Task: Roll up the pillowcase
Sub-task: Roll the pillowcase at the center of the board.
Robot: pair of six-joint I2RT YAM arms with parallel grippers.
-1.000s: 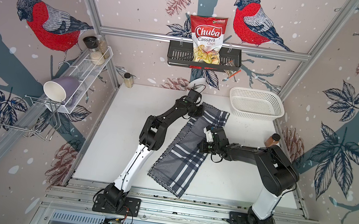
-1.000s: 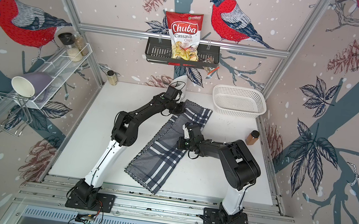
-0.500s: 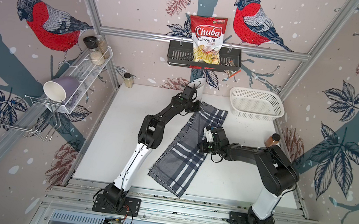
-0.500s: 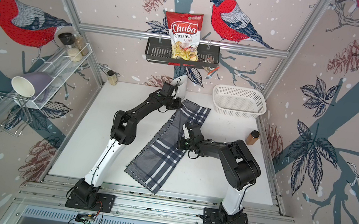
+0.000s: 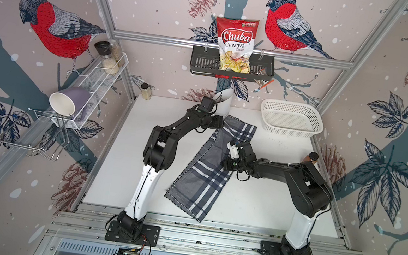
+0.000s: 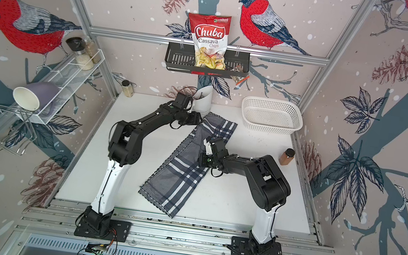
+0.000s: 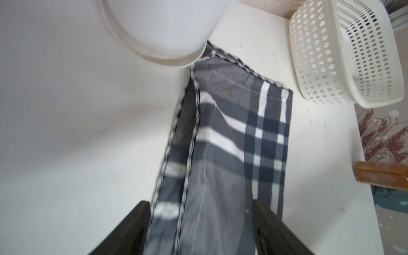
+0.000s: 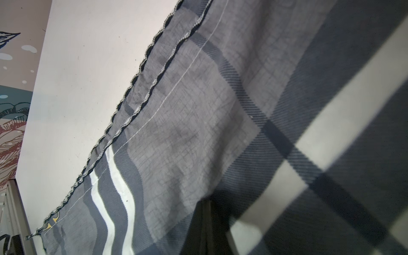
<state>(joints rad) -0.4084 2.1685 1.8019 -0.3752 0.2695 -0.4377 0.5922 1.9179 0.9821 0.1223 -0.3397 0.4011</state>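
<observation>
White tabletop [image 5: 255,196] fills the floor of a booth papered with bullfinches. In both top views the pillowcase [image 5: 207,172] [image 6: 182,174] lies on it as a long folded strip running diagonally from the rail side to the back. The left gripper [image 5: 221,125] sits at the strip's far end, with a white tub [image 5: 224,103] just behind it and a white basket [image 5: 291,119] off to its right. The right gripper [image 5: 225,162] is at the strip's edge about halfway along.

From the left wrist, the left gripper [image 7: 199,203] is released: its dark fingers [image 7: 132,227] stand wide apart, and the cloth runs flat between them and onward to the tub [image 7: 167,28]. The basket [image 7: 344,55] and a brown bottle [image 7: 384,176] lie further off.

From the right wrist, the right gripper [image 8: 206,220] is clenched on the pillowcase [image 8: 220,110]. The fabric lies low on the table around the tips of its dark fingers, which show in front of it.
</observation>
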